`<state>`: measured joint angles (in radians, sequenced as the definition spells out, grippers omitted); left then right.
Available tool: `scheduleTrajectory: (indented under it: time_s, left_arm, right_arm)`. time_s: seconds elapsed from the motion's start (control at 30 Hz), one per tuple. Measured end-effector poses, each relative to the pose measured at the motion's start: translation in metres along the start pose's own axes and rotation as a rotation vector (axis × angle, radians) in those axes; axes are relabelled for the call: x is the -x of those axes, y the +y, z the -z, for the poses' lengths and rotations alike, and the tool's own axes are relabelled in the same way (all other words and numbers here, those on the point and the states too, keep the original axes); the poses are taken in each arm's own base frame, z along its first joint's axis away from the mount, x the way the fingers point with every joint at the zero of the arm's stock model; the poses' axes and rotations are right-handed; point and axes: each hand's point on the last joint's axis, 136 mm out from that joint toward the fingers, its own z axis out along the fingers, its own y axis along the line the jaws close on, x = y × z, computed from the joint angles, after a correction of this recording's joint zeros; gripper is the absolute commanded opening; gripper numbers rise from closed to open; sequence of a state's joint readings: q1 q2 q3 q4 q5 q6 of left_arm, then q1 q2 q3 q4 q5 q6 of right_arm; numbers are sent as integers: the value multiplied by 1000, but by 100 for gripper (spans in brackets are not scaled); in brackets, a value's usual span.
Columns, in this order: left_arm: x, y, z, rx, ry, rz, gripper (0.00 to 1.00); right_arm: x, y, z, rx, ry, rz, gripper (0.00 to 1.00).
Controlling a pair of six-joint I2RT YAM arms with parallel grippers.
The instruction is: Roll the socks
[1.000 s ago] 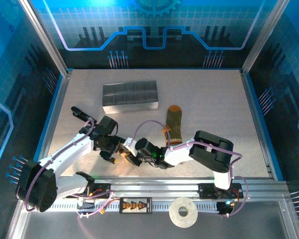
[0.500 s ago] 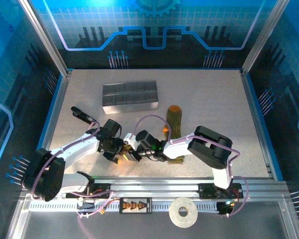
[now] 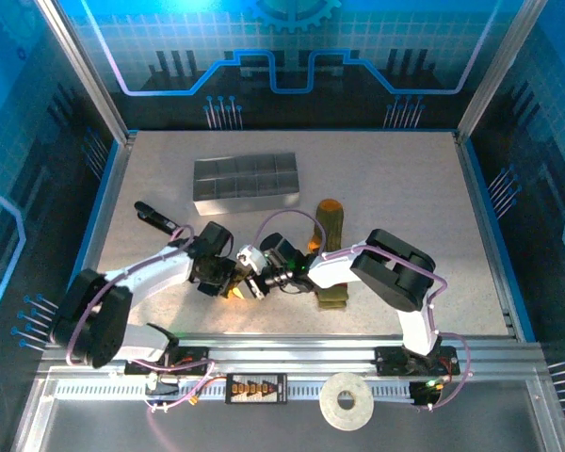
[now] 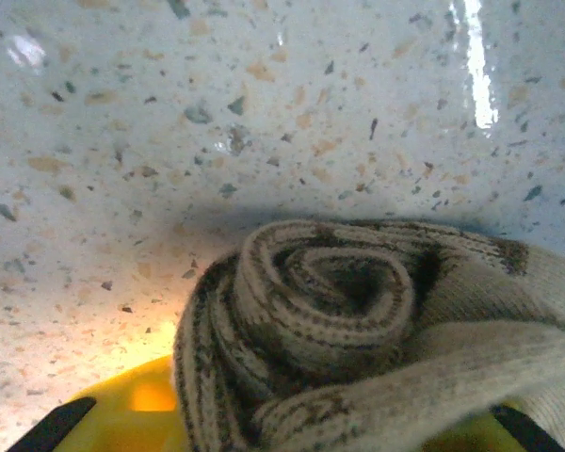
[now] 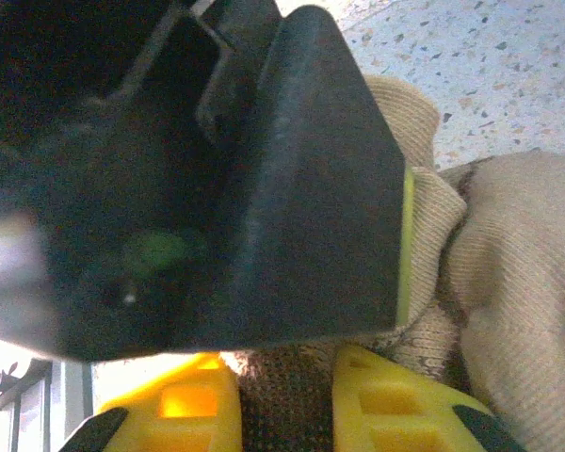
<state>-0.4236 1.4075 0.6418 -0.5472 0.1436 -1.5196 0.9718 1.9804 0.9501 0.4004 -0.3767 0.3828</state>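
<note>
Olive-green knit, the striped sock (image 3: 332, 231) lies flat and unrolled at mid-frame from above, while the beige argyle sock (image 4: 330, 320) sits low-centre, mostly wound into a spiral and pinched between the nearly closed left gripper (image 4: 301, 428) and right gripper (image 5: 275, 410), so roughly half seems left.

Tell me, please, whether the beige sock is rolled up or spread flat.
Rolled up: the left wrist view shows the beige sock wound into a tight spiral. Its other end, cannot tell.

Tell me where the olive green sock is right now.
In the top external view the olive green sock lies just right of the table's centre, its orange toe near the grey tray's right corner, with the right arm crossing its near part.
</note>
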Motion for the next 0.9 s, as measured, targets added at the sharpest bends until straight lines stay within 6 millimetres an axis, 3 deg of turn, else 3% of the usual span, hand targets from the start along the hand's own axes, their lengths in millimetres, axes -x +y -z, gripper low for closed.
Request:
scheduleTrajectory:
  time_s: [0.23,0.47,0.67,0.9]
  left_arm:
    - [-8,-2,-3,132,13,2,18]
    - [-9,-3,-2,246,-20,-1,14]
    - [-10,-4,-2,326,-53,-6,13]
    - [-11,-5,-3,382,-77,-3,12]
  right_arm:
    - [-5,-3,17,-70,-57,76,42]
    - [-44,-13,54,-281,-59,323,50]
    - [-28,2,57,-405,-99,562,52]
    - [11,27,49,-465,-170,691,51]
